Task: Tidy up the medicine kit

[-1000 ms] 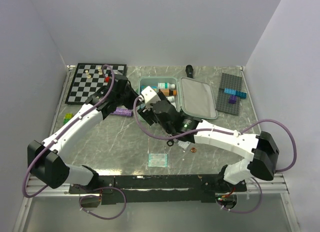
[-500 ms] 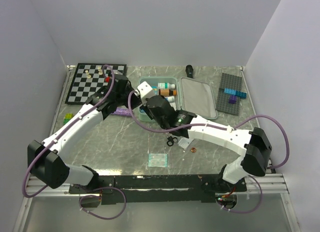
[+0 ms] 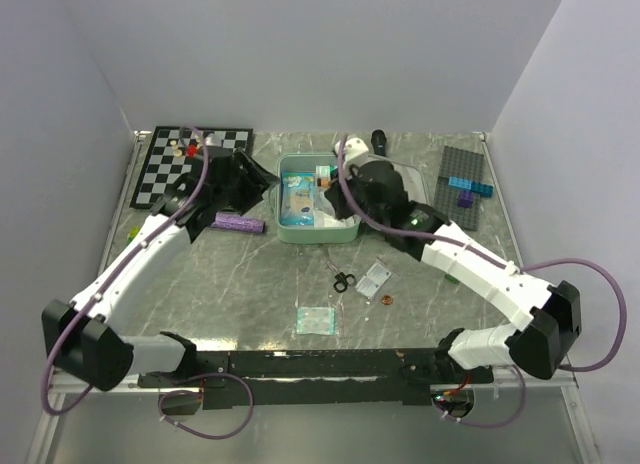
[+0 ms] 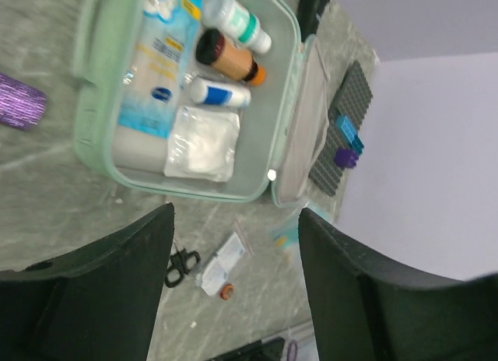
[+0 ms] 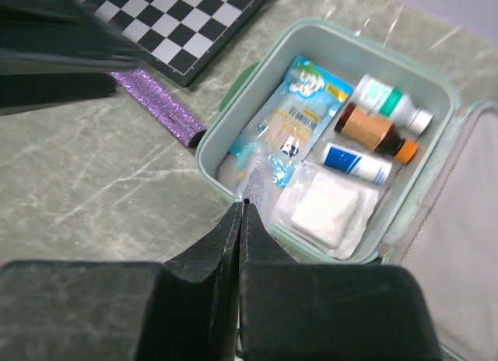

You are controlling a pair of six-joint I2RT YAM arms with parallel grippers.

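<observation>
Counter [image 3: 250, 284]: grey marble.

Right arm [image 3: 470, 269]: has swung since a second ago. Then it lay across the kit's 6 o'clock side and hid the tray. Now it reaches in from 3 o'clock over the open lid [image 4: 302, 120], and the tray is in plain sight.

Left arm [image 3: 150, 249]: much as before, at the kit's 9 o'clock.

Chessboard [image 3: 190, 166]: far corner, 10 o'clock.

Medicine kit [image 3: 315, 236]: open, back-centre of the counter, 12 o'clock from the bases. Inside are:
- a blue-white sachet [image 5: 292, 124]
- a white gauze pad [image 5: 327, 205]
- a brown bottle [image 5: 369, 130]
- a green-banded bottle [image 5: 389, 104]
- a small blue-white tube [image 5: 354, 162]

Right fingers [image 5: 202, 275]: pressed together, above the tray's near rim.

Left fingers [image 4: 109, 291]: spread wide, nothing between.

Purple tube [image 3: 240, 224]: at the kit's 8 o'clock.

Scissors [image 3: 342, 280]: at the kit's 6 o'clock.
</observation>
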